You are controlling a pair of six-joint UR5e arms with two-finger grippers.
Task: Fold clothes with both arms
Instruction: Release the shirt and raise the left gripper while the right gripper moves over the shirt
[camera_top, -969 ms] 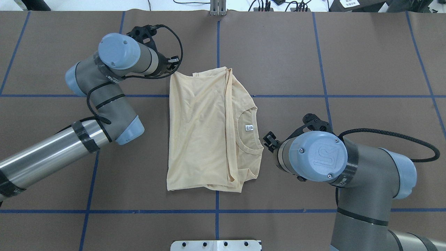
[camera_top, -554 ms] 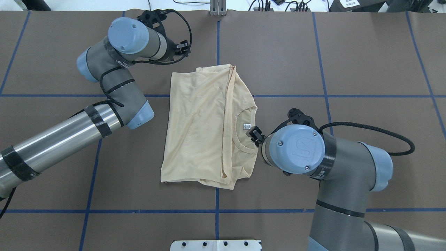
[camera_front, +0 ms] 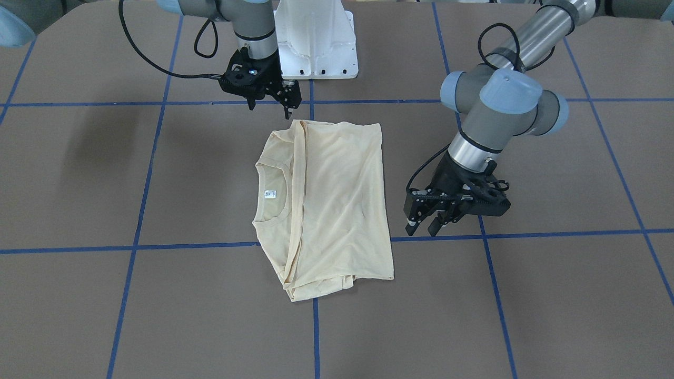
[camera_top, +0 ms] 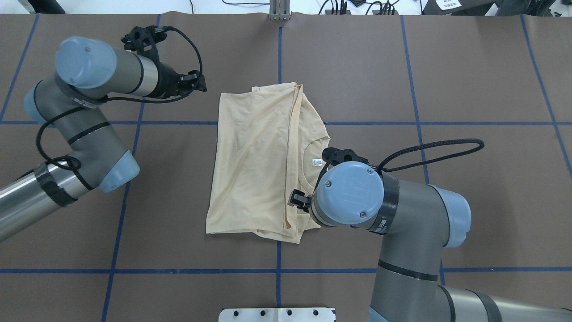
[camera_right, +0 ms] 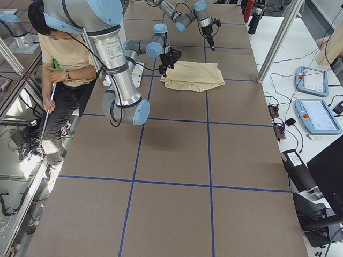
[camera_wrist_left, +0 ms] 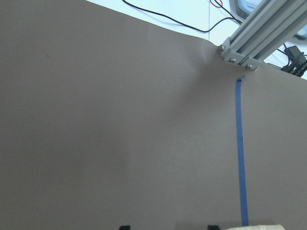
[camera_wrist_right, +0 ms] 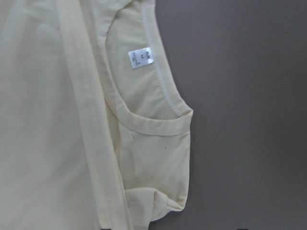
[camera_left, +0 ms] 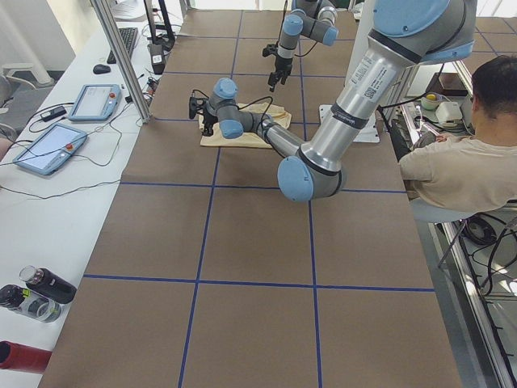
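Note:
The pale cream-yellow T-shirt [camera_top: 259, 161] lies folded flat on the brown table, also in the front view [camera_front: 337, 200]. Its ribbed neck and white label [camera_top: 317, 162] face up; the print is hidden. My left gripper [camera_top: 199, 83] is open and empty, a short way left of the shirt's far left corner; in the front view [camera_front: 425, 227] it hangs well above the table. My right gripper [camera_front: 269, 108] is open and empty, above the shirt's near right part. In the overhead view my wrist mostly hides it. The right wrist view shows the neck [camera_wrist_right: 158, 122] and label [camera_wrist_right: 140, 58].
The white pedestal base [camera_front: 316, 42] stands at the near edge. An aluminium post [camera_wrist_left: 254, 43] stands at the far edge, with cables behind. A seated person [camera_left: 460, 153] is beside the table. Blue tape lines [camera_top: 415, 123] cross the brown table.
My left gripper drew away from the shirt's far left corner, first farther, then to the left. My right gripper moved from beside the neck to over the shirt's near right part. The shirt's near edge shifted slightly.

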